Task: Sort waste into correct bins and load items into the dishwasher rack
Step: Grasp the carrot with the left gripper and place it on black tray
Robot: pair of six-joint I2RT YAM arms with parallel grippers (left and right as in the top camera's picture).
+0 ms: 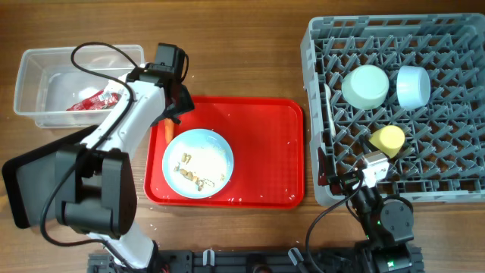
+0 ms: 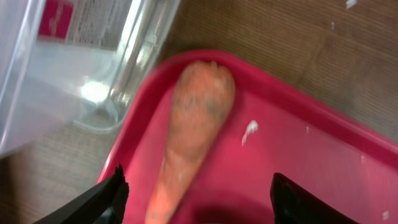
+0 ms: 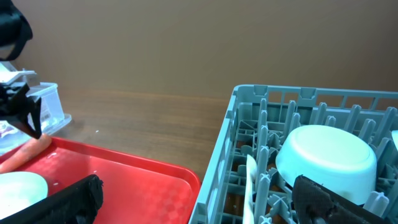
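The orange carrot (image 2: pixel 199 118) lies in the far left corner of the red serving tray (image 1: pixel 265 121); a sliver of it shows in the overhead view (image 1: pixel 167 130). My left gripper (image 2: pixel 199 202) is open, its fingers either side of the carrot's thin end; overhead it is at the tray's corner (image 1: pixel 171 112). The pale-blue plate (image 1: pixel 198 163) with rice grains and crumbs sits on the red tray. The red wrapper (image 1: pixel 91 101) lies in the clear tub (image 1: pixel 30 68). The grey rack (image 1: pixel 455 45) holds the mint-green bowl (image 1: pixel 366 86), light-blue bowl (image 1: pixel 413 86), yellow cup (image 1: pixel 388 139) and white spoon (image 3: pixel 252 180). My right gripper (image 3: pixel 199 205) is open and empty over the rack's near left edge.
The flat black tray (image 1: pixel 23 186) lies at the left, partly under my left arm. The clear tub's wall (image 2: pixel 134 56) stands just beyond the red tray's corner. Bare wooden table separates the red tray and the rack.
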